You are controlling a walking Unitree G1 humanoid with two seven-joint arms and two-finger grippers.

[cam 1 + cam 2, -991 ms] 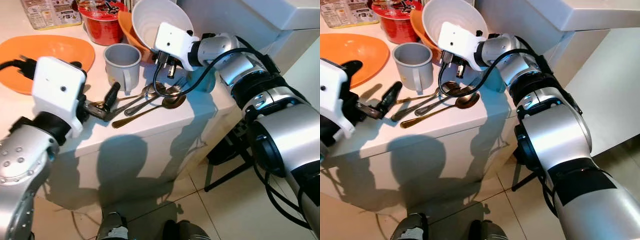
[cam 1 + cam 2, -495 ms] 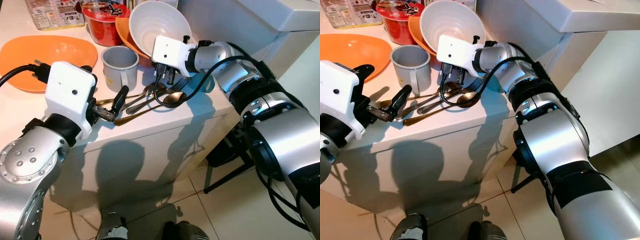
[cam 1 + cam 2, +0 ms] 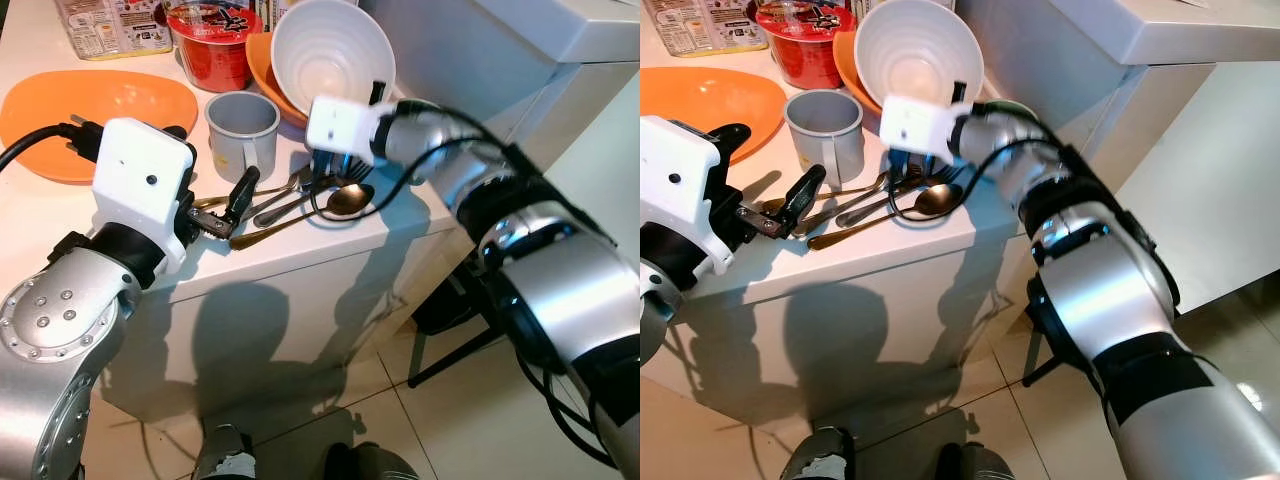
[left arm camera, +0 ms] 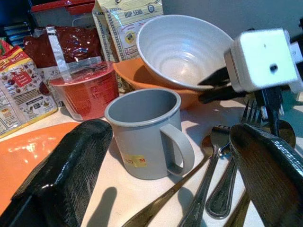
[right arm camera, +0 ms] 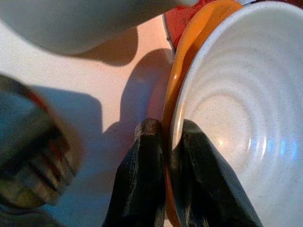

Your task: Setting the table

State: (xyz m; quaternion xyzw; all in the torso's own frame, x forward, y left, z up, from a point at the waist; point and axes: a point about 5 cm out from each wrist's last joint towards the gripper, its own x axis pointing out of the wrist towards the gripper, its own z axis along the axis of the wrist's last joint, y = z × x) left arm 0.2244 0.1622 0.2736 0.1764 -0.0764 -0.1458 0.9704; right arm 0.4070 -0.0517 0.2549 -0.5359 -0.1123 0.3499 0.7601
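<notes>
A white ribbed bowl [image 3: 332, 52] is sitting tilted inside an orange bowl [image 4: 156, 80]; spoons and a fork [image 3: 300, 195] are lying beside a grey mug [image 3: 243, 128] on the white counter [image 3: 300, 250]

The right gripper [image 3: 345, 165], at centre frame in the eye views, is smeared by motion blur, its fingertips hidden behind its white camera block. The snack packet [image 3: 97, 25] and the red noodle cup [image 3: 212, 40] are cut off by the top edge, and the orange plate [image 3: 700, 100] runs off the upper left. In the right wrist view a blurred round object [image 5: 33, 156] at lower left cannot be identified.
</notes>
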